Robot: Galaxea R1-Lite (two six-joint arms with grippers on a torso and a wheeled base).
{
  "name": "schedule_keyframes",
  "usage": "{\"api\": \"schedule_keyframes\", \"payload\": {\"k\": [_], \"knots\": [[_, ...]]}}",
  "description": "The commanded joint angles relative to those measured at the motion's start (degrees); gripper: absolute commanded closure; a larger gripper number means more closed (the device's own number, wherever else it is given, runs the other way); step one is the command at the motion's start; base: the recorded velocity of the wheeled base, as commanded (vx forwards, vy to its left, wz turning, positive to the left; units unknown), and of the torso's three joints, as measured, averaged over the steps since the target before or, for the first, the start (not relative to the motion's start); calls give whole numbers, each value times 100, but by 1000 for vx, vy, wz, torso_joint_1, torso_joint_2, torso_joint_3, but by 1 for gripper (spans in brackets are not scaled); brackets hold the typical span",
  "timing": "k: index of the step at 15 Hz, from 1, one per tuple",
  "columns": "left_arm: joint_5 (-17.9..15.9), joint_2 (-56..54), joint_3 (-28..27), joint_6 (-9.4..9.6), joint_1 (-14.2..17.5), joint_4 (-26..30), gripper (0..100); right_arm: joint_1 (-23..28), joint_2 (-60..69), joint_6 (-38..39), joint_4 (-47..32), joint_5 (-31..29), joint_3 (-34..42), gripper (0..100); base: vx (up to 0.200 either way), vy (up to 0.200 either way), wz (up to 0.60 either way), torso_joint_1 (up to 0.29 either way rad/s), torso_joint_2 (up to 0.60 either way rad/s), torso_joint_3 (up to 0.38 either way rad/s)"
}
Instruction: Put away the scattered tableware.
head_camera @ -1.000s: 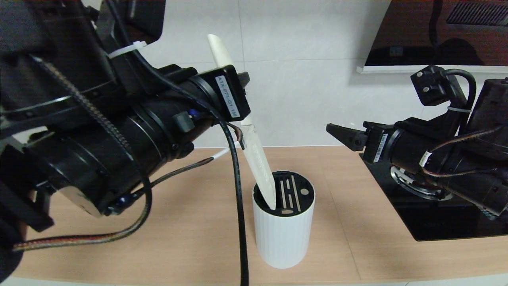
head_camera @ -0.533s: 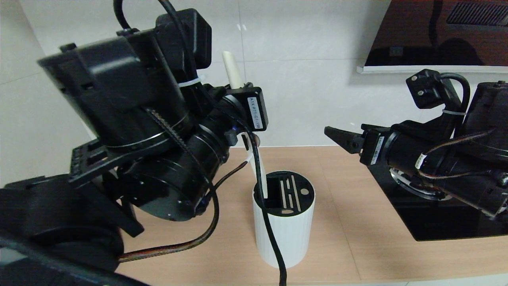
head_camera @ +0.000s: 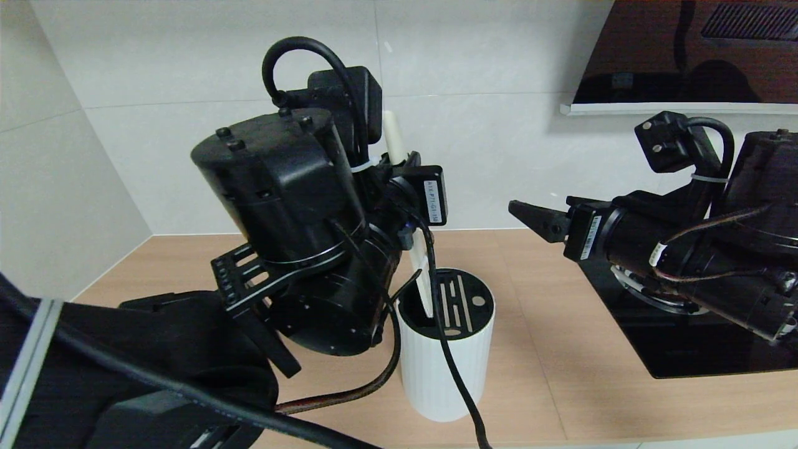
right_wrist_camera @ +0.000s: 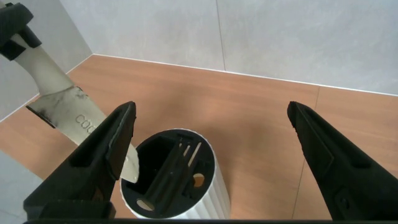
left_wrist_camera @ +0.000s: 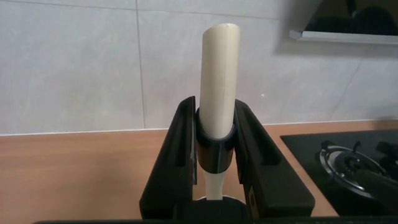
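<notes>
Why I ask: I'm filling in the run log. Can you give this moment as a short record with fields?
held item: white knife, handle up
holder of item: left gripper, shut on the knife handle
blade: tip just above the wide opening of the white ribbed holder
right gripper: open, holding nothing, raised to the right of the holder
surface: wooden counter
nearby: black hob, right of the holder
</notes>
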State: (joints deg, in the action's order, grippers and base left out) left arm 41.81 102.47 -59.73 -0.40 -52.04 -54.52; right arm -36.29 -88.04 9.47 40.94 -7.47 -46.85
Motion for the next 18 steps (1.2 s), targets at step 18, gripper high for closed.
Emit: {"api": "schedule_keyframes", "payload": {"k": [18], "knots": [[73, 774, 146, -144, 10, -103, 100, -10, -82, 2, 2, 9, 62, 0, 0, 0, 0, 0, 0, 0]]}}
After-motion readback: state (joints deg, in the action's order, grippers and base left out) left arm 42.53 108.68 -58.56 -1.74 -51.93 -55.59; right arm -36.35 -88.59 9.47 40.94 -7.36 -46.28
